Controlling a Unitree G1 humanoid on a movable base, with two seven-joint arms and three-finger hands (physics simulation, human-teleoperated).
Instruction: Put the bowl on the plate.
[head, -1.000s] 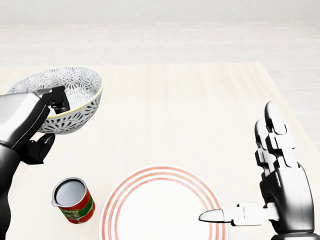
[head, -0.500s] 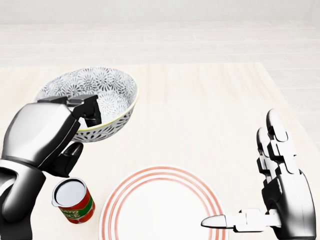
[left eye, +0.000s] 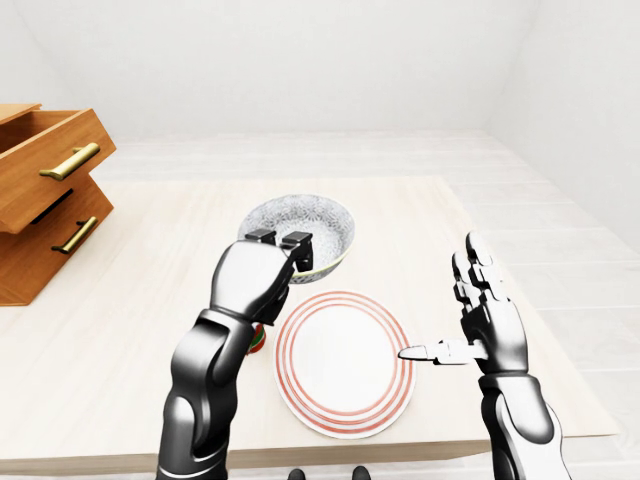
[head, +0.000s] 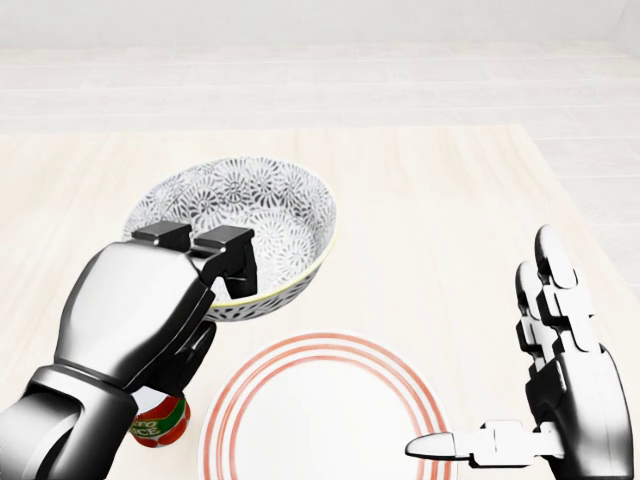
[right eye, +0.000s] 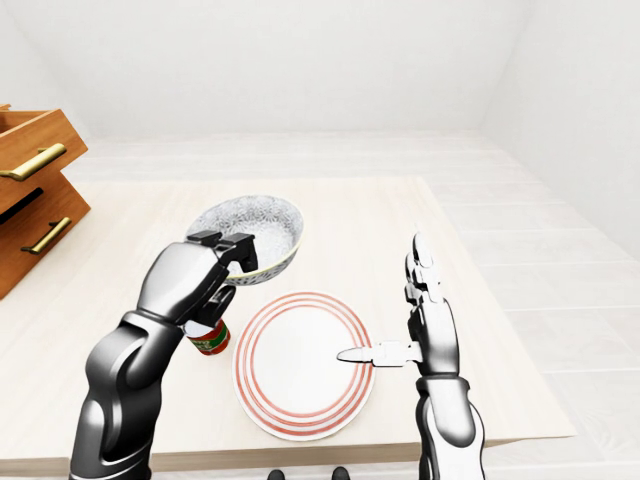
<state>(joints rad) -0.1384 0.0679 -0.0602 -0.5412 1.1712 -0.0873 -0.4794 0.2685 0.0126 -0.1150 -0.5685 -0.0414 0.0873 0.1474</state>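
Left hand: the left hand (head: 140, 305) is clamped on the patterned bowl (head: 250, 215), with fingers hooked over the near rim and the thumb beneath on the outer wall.
Bowl position: carried clear of the wooden table (head: 440, 220), projecting beyond the left fingertips, rim tipped slightly toward the hand. It hangs about the plate edge nearest those fingertips, not yet centred.
Plate: the red-ringed plate (head: 320, 420) lies flat and bare, just inward of the left hand, between both hands.
Right hand: the right hand (head: 570, 400) has its fingers close together and holds nothing. Its thumb reaches over the plate rim on its own side.
Obstruction: the labelled can (right eye: 208, 338) stands directly beneath the left palm, mostly hidden in the head view.
Step in hand (judgement): carry across, then lower.
Recommended method: bring the bowl over the plate's middle, level the rim and descend slowly. Release only once the foot sits inside the rings.
Risks (judgement): a low wrist could clip the can. The right thumb should clear the plate first. A rim pinch may let the bowl swing.
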